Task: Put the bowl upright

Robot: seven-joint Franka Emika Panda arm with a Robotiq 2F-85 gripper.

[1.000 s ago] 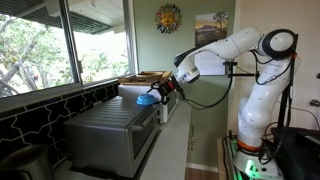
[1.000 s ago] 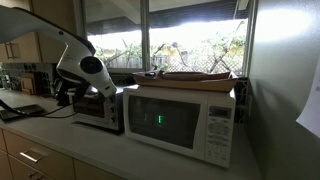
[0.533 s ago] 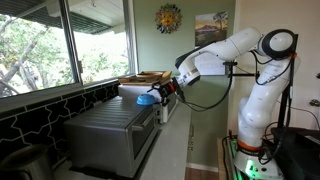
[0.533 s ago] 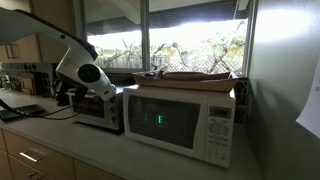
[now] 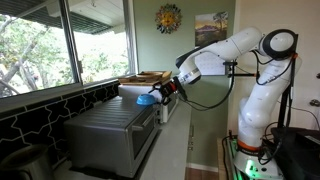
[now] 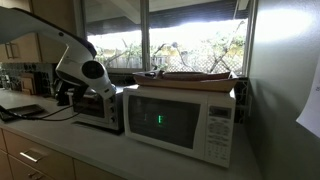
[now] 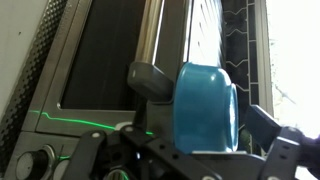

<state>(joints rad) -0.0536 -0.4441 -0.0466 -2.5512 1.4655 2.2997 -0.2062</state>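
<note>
My claw [image 5: 159,92] open around the blue bowl [image 7: 205,105], bowl resting on the silver toaster oven [image 5: 110,130] top.

In the wrist view the small bright blue round plastic bowl [image 7: 207,105] sits in the gap between the fingers [image 7: 150,80]. Its lower part is lost behind the blurred dark body of the gripper [image 7: 205,95], which the bottom edge cuts off. The finger on the bowl's other side is a dark grey pad, standing just clear of the bowl. In an exterior view the white arm [image 6: 88,72] hides fingers and bowl alike. In an exterior view the bowl [image 5: 148,98], just ahead of the fingers, shows as a dome with its rim facing down.
</note>
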